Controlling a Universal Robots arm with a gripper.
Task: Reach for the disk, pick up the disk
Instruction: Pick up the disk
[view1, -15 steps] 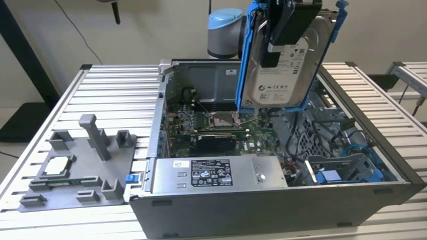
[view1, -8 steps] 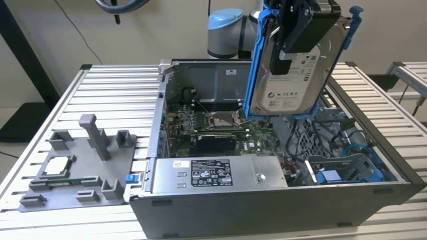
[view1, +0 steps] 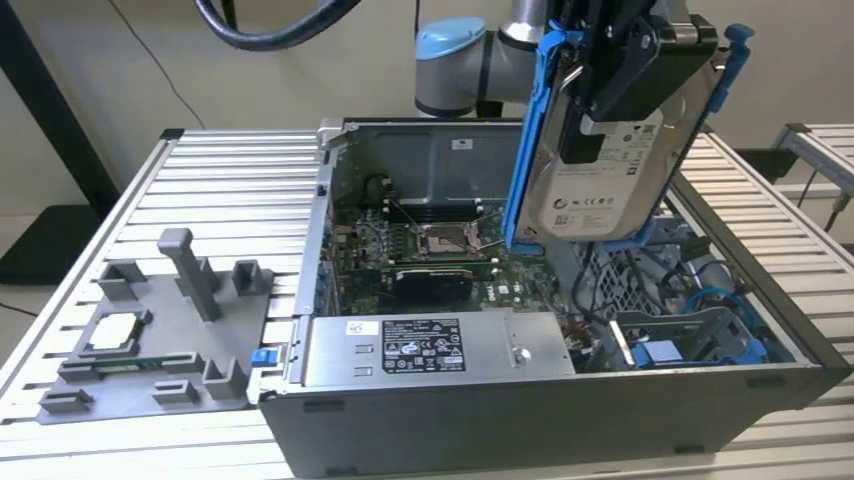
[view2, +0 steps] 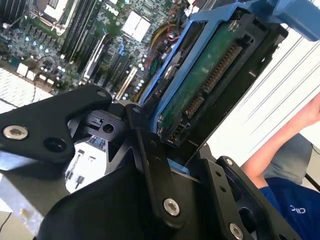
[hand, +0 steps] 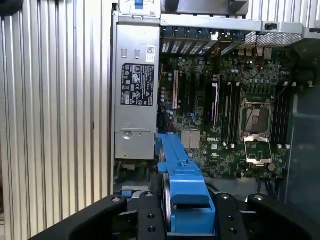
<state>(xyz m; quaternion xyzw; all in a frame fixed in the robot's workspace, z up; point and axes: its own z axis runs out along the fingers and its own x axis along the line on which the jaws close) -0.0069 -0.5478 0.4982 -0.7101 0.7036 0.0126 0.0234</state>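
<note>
Gripping the disk (view1: 607, 150), a flat silver-grey metal hard drive with a white printed label and a blue plastic bracket round its edges, the black pincer (view1: 617, 75) has its fingers clamped on the drive's upper part, so the drive hangs on edge, lifted clear above the open grey computer case (view1: 561, 400). Holding it by one end, I judge, lets the drive come straight up between the case walls without fouling anything. In the first wrist view the blue bracket (hand: 182, 190) stands directly between the black fingers (hand: 150, 220), and in the second wrist view the drive's green underside and connector (view2: 210, 80) rise just beyond them.

Below the pincer lies the case's drive corner, where a blue plastic holder (view1: 661, 355) and loose cables sit; that is probably where the drive belongs. Beside this, further below, runs the long grey labelled power-supply box (view1: 427, 345), and past it the green motherboard (view1: 427, 250) with its square socket, lid open.

Further off, well apart from the pincer on the slatted metal table (view1: 227, 180), rests a grey moulded fixture tray (view1: 147, 340) with a small square silver chip (view1: 114, 330) seated in one pocket.

Beyond the table, in the second wrist view, a person's arm and blue sleeve (view2: 285, 195) show.
</note>
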